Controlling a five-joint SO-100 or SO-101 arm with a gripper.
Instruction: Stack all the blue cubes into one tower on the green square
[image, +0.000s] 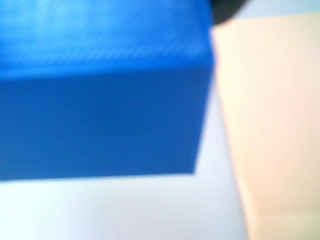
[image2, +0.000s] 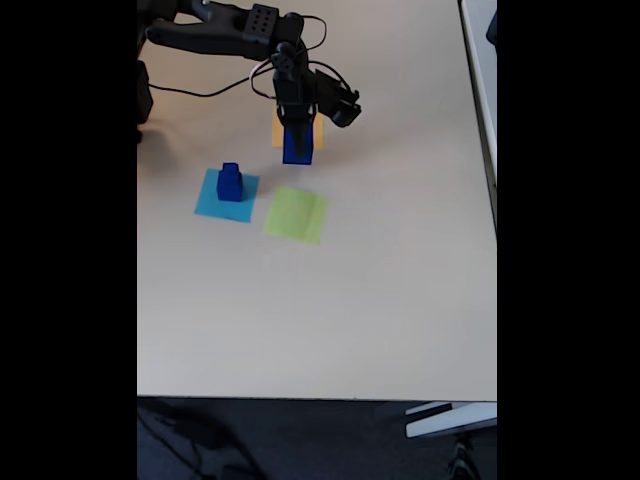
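We saw a pale beige table (image2: 380, 300) filling most of the fixed view, with dark floor below its near edge and a white strip along the right side. On it lay three paper squares: the green square (image2: 296, 214) bare near the middle, a light-blue square (image2: 210, 200) to its left, and an orange square (image2: 312, 130) further back. A small stack of blue cubes (image2: 230, 183) stood on the light-blue square. The black arm (image2: 220, 35) reached in from the top left, and its gripper (image2: 297, 135) hung over the orange square with the largest blue cube (image2: 297, 147) at its fingers, apparently clamped, though we could not tell for sure. In the blurred wrist view that cube (image: 100, 100) loomed large, beside pale table and orange paper (image: 270, 125).
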